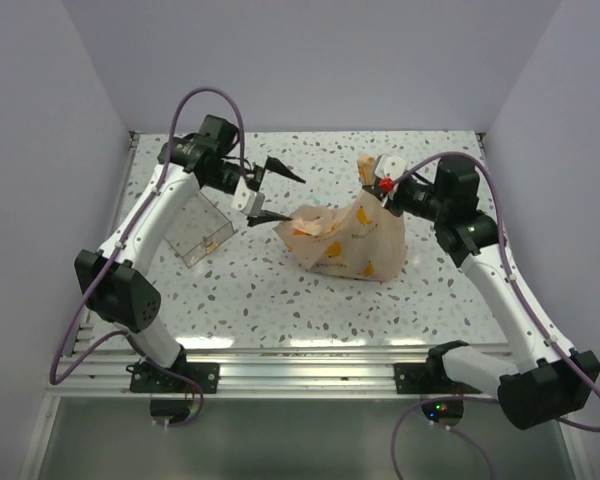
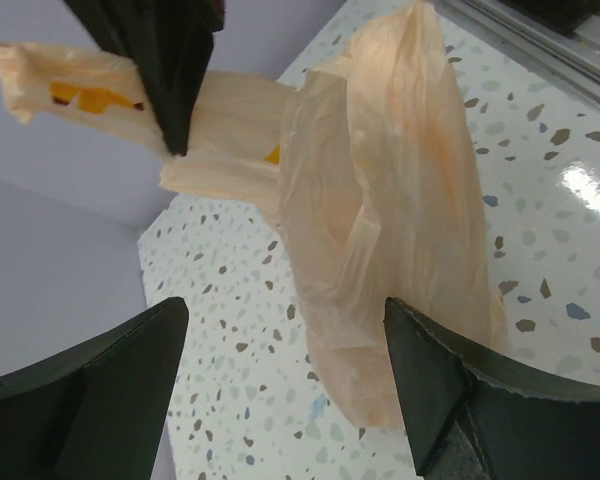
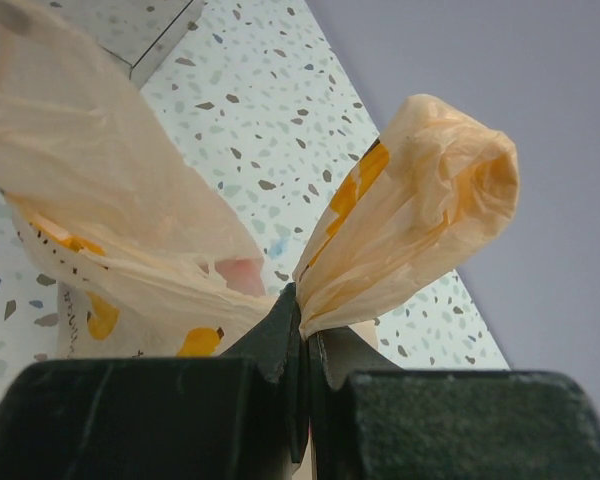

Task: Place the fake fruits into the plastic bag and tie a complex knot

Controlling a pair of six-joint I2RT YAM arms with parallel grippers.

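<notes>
From above, the left arm arches forward and bends inward. The left end effector (image 1: 270, 192) is released, its fingers spread wide just beside the bag (image 1: 348, 240), which slumps on the surface (image 1: 260, 290). The right arm reaches forward, the right end effector (image 1: 385, 190) at a raised handle (image 1: 368, 168). In the left wrist view, the bag hangs beyond the parted fingers. In the right wrist view, the jaws are clenched on the handle.
</notes>
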